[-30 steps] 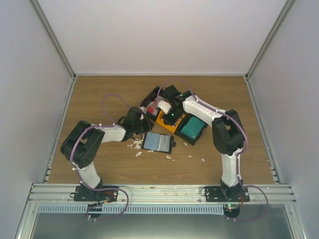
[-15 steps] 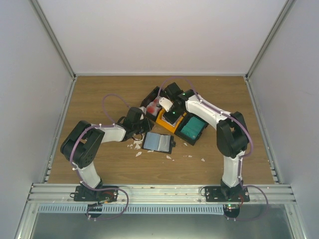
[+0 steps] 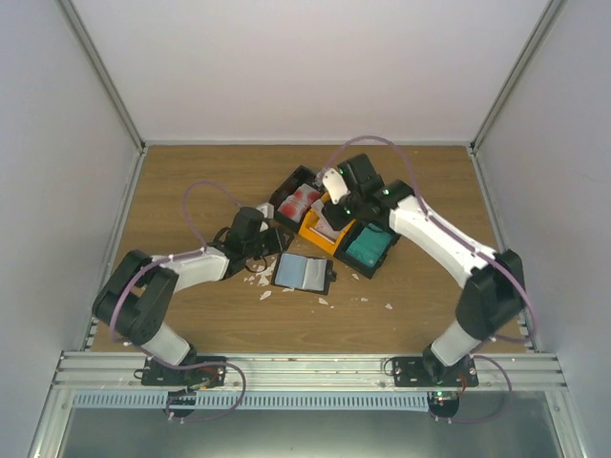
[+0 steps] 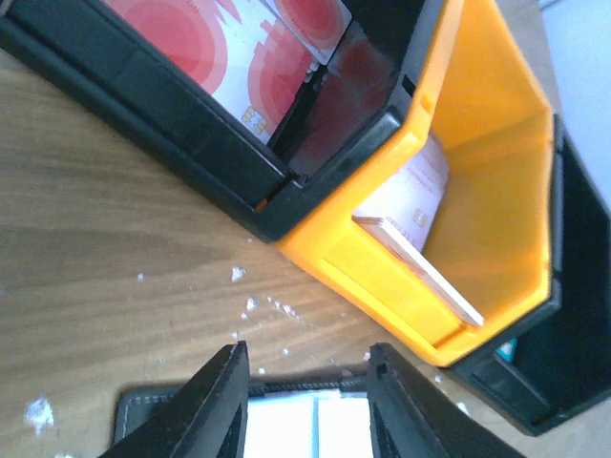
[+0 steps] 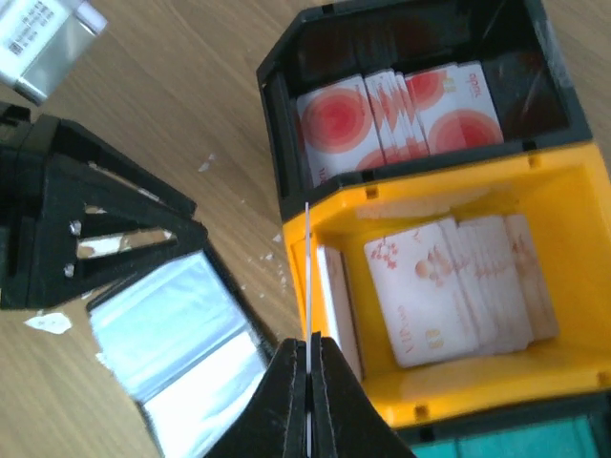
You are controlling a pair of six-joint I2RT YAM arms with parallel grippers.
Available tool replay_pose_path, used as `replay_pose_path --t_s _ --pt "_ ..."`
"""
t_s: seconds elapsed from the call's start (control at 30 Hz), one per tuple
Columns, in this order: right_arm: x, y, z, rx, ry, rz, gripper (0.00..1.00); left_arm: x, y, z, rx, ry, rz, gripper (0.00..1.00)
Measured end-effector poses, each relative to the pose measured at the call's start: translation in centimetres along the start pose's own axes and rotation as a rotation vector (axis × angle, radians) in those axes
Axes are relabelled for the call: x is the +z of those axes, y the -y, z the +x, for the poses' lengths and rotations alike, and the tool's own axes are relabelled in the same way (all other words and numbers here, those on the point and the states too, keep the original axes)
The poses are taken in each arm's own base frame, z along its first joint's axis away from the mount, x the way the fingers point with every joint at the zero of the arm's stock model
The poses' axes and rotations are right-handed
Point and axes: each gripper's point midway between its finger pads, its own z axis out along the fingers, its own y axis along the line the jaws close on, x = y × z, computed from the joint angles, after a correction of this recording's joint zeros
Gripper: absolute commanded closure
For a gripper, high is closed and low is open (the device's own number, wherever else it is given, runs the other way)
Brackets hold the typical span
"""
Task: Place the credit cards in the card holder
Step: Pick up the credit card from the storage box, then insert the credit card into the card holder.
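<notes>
The card holder (image 3: 304, 273) lies open on the table, its clear sleeves up; it also shows in the right wrist view (image 5: 181, 334) and the left wrist view (image 4: 286, 425). My right gripper (image 5: 307, 351) is shut on one pale credit card (image 5: 307, 267), seen edge-on, held above the left rim of the orange bin (image 5: 582, 248). In the top view the right gripper (image 3: 329, 212) is over that bin. My left gripper (image 4: 310, 382) is open and empty, just behind the holder's back edge.
The orange bin (image 3: 318, 232) holds pale pinkish cards (image 5: 449, 286). A black bin (image 3: 286, 191) behind it holds red-and-white cards (image 5: 401, 114). Another black bin (image 3: 382, 260) holds teal cards (image 3: 368, 246). Small white scraps (image 3: 260, 279) lie around the holder.
My right arm has risen out of the orange bin with a card and stretched out. My left arm has shifted slightly, with its gripper still beside the holder.
</notes>
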Motion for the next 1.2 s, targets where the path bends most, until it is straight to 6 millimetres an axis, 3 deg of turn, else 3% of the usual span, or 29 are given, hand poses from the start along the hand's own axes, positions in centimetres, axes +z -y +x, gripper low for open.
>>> replay_pose_path --t_s 0.1,0.2,0.4,0.5,0.67,0.83,1.2 --pt "-1.1 -0.8 1.5 0.106 0.065 -0.017 1.0 -1.7 0.3 0.2 0.001 0.013 0.011 0.52" --pt "-1.1 -2.0 4.2 0.255 0.102 -0.063 1.0 -3.1 0.4 0.5 0.007 0.018 0.017 0.5" --pt "1.6 -4.1 9.5 0.566 0.109 -0.162 0.99 -4.6 -0.1 2.5 0.013 -0.041 0.013 0.5" --pt "3.0 -5.6 11.2 0.694 0.096 -0.202 0.99 -4.6 -0.7 3.8 0.014 -0.092 -0.001 0.52" --pt "3.8 -7.1 9.6 0.808 0.137 -0.259 0.99 -4.5 -1.4 5.4 0.031 -0.155 -0.008 0.61" --pt "4.7 -6.9 8.6 0.92 0.167 -0.275 1.0 -4.0 -2.1 6.5 0.045 -0.198 -0.022 0.72" --pt "9.2 -7.1 11.5 1.054 0.085 -0.26 0.99 -3.4 -3.1 7.6 0.058 -0.238 -0.04 0.77"
